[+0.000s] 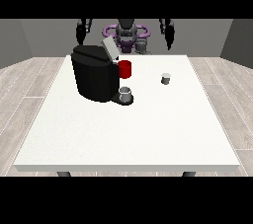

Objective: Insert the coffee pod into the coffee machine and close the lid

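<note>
Progress: nothing done yet, as I judged; the coffee pod (165, 78) stood on the white surface (148, 134), well apart from the coffee machine (96, 72), at the view's right of it.
Lid: the lid (109, 49) was tilted up, open.
Hands: the hand at the view's left (80, 31) and the hand at the view's right (170, 34) hung raised near the robot, holding nothing; finger spread, cannot tell.
Left: grasp, insert, close.
Around: a red part (125, 69) on the machine's front; a grey cup (125, 93) on its base. Nothing stood between pod and machine.
</note>
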### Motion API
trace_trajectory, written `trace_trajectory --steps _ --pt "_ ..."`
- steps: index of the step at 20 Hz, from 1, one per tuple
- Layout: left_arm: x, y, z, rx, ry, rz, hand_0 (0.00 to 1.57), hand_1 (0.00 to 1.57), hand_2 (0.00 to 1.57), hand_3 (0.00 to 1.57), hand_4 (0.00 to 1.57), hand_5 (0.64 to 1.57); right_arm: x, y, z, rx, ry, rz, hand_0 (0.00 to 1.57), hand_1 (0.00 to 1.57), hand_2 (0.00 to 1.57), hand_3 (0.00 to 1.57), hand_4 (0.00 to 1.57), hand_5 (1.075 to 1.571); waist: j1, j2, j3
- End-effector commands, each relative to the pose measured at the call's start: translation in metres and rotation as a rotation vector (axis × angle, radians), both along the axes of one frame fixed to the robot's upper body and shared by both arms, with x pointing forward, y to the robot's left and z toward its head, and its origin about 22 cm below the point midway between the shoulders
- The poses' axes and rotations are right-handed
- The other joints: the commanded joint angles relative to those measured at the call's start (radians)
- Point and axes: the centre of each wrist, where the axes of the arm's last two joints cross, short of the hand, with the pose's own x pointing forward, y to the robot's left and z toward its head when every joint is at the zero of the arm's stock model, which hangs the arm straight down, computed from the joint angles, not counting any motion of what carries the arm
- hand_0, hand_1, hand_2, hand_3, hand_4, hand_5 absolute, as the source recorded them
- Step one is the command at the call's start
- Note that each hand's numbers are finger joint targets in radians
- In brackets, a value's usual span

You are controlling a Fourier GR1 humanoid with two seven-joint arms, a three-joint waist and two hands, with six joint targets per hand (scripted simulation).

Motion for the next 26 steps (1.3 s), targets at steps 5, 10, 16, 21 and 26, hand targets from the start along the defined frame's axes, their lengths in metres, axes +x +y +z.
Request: trace_trajectory --steps 5,10,16,21,26 --pt "0.0 0.038 0.005 0.258 -0.086 -0.2 0.0 0.0 0.0 0.0 0.0 1.571 0.006 -0.001 -0.003 0.017 0.026 -0.02 0.0 0.0 0.0 0.0 0.0 1.571 0.019 0.019 0.0132" --pt "0.021 0.079 0.022 0.491 -0.092 -0.191 0.0 0.0 0.0 0.0 0.0 1.571 0.019 0.009 0.015 -0.125 -0.11 -0.138 0.0 0.0 0.0 0.0 0.0 1.571 -0.047 0.104 0.0126" --pt "0.059 0.098 0.052 0.579 0.007 -0.201 0.0 0.0 0.0 0.0 0.0 1.571 0.027 0.024 0.023 -0.134 -0.121 -0.08 0.0 0.0 0.0 0.0 0.0 1.571 -0.092 0.123 0.0133" --pt "0.075 0.132 0.067 0.709 0.063 -0.167 0.0 0.0 0.0 0.0 0.0 1.571 0.032 0.039 0.038 -0.105 -0.18 -0.033 0.0 0.0 0.0 0.0 0.0 1.571 -0.154 0.202 0.0132" --pt "0.09 0.124 0.054 0.745 0.115 -0.216 0.0 0.0 0.0 0.0 0.0 1.571 0.035 0.046 0.027 -0.103 -0.12 -0.069 0.0 0.0 0.0 0.0 0.0 1.571 -0.143 0.213 0.0131"
